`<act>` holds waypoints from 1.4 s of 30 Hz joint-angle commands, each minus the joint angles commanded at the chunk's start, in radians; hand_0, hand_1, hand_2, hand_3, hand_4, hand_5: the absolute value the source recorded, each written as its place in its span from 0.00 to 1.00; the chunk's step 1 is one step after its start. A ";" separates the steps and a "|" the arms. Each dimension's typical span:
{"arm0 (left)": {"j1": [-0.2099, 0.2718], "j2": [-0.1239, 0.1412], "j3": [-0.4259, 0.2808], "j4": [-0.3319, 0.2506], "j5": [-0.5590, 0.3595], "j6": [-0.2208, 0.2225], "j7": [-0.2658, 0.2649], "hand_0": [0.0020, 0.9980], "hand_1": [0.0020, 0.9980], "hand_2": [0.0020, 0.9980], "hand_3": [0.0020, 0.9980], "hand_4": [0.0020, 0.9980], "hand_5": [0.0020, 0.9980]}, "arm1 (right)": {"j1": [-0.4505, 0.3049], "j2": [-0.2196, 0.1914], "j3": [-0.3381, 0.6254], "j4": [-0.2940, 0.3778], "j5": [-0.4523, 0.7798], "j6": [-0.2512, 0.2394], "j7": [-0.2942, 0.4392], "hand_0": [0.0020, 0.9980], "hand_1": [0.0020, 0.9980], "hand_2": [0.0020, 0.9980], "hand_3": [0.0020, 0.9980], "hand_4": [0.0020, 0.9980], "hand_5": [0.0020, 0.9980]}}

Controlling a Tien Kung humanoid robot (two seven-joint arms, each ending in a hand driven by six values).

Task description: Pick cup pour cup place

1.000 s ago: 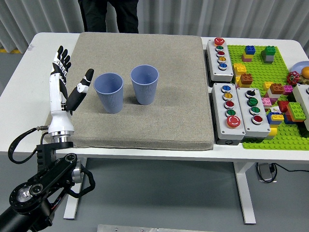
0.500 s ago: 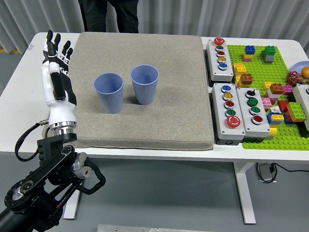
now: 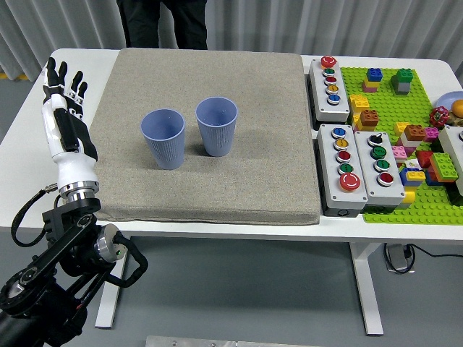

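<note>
Two blue ribbed cups stand upright side by side on the grey mat: the left cup and the right cup, a small gap between them. My left hand is raised over the white table left of the mat, well left of the left cup, fingers straight and spread, holding nothing. The right arm is out of view.
Three grey button boxes lie right of the mat. A green baseplate with several coloured bricks fills the far right. A person in dark clothes stands at the far side.
My left hand has drawn back to the left, away from the left cup, and its thumb has folded in from pointing at the cup. The cups have not moved.
</note>
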 joint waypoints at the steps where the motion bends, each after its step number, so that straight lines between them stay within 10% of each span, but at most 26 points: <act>1: 0.001 0.000 0.000 0.000 0.002 0.000 0.000 0.86 0.86 1.00 1.00 0.71 1.00 | -0.001 0.000 0.000 0.000 0.000 0.000 0.000 0.67 0.61 0.56 0.55 0.00 0.20; 42: -0.008 0.011 -0.023 -0.007 0.103 0.000 0.000 0.85 0.85 0.99 0.98 0.70 1.00 | 0.007 0.007 0.020 0.005 -0.013 -0.012 -0.001 0.67 0.61 0.56 0.55 0.00 0.21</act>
